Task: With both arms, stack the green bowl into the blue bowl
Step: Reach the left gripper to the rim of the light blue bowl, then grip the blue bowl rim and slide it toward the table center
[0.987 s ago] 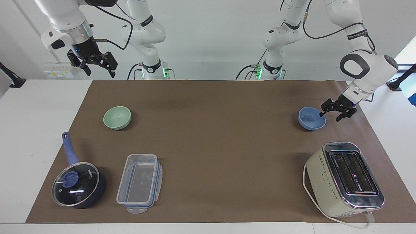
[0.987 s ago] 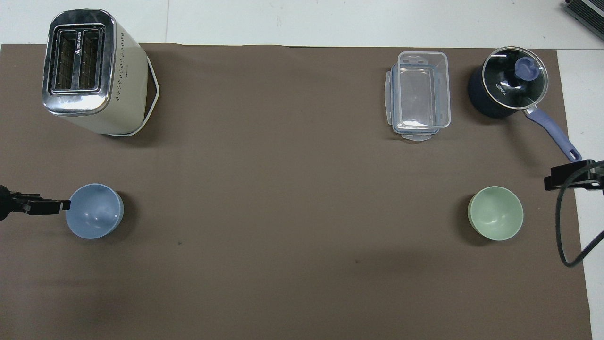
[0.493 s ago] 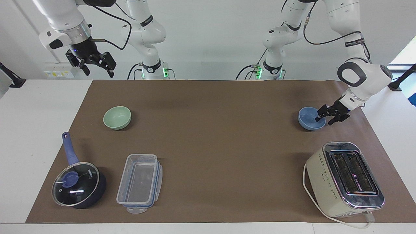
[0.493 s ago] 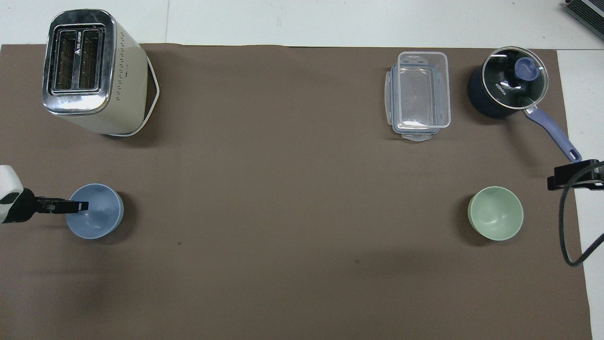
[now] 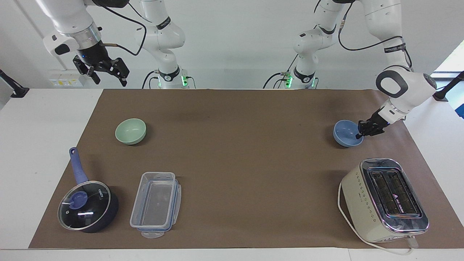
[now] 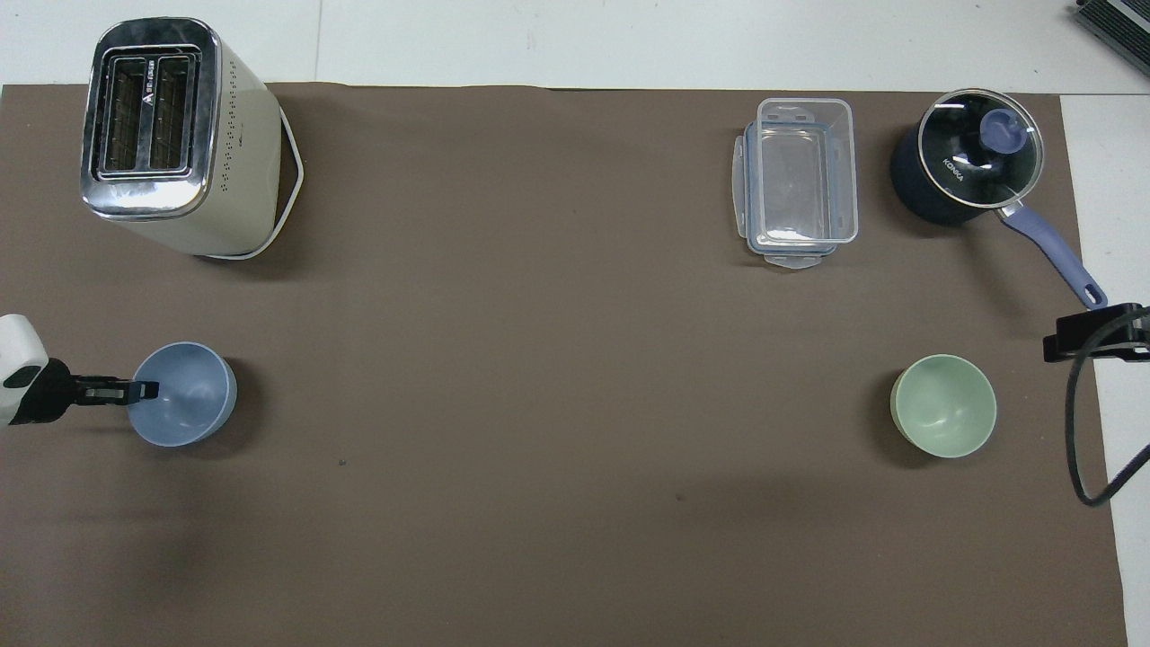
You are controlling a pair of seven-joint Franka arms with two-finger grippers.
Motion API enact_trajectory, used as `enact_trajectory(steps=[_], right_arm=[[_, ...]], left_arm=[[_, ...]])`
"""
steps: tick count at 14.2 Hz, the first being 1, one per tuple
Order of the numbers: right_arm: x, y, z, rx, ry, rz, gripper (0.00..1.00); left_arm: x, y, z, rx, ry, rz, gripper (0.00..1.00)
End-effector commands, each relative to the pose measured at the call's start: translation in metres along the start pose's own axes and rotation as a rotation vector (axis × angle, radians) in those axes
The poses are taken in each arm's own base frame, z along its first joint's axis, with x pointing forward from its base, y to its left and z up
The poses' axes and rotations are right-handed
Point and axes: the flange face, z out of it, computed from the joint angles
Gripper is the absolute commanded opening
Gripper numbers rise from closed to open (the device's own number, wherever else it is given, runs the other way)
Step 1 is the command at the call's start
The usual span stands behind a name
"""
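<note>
Facing view: the blue bowl [image 5: 347, 133] sits toward the left arm's end of the table, the green bowl [image 5: 130, 131] well apart toward the right arm's end, both about as near the robots.
Risk: judging from the thin pinch on one wall, the blue bowl could tip or slide out when lifted.
Second risk: the toaster [image 5: 384, 199] stands near the blue bowl, farther from the robots; a low swing could clip it.
Left gripper [image 5: 360, 132]: clenched on the blue bowl's rim, one finger inside, one outside.
Right gripper [image 5: 107, 74]: spread wide, empty, waiting in the air at the right arm's end of the table.
</note>
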Motion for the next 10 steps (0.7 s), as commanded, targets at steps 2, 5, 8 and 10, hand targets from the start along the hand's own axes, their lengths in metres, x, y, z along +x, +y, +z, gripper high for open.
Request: enact_trajectory(steps=[2,5,8,10], right_arm=[[-0.003,0.004,0.002,-0.005,0.007,0.007,1.0],[-0.003,0.004,0.001,-0.005,0.009,0.007,1.0],[-0.003,0.005,0.002,-0.005,0.007,0.009,1.0],[-0.003,0.007,0.003,-0.005,0.004,0.012,1.0]], left_arm=[[0.0,0.007,0.0,-0.005,0.018,0.02,0.0],[0.006,0.029,-0.015,-0.004,0.029,0.055,0.0],[0.012,0.066,-0.031,-0.008,0.039,0.085,0.0],[0.013,0.097,-0.031,-0.011,0.033,0.067,0.0]])
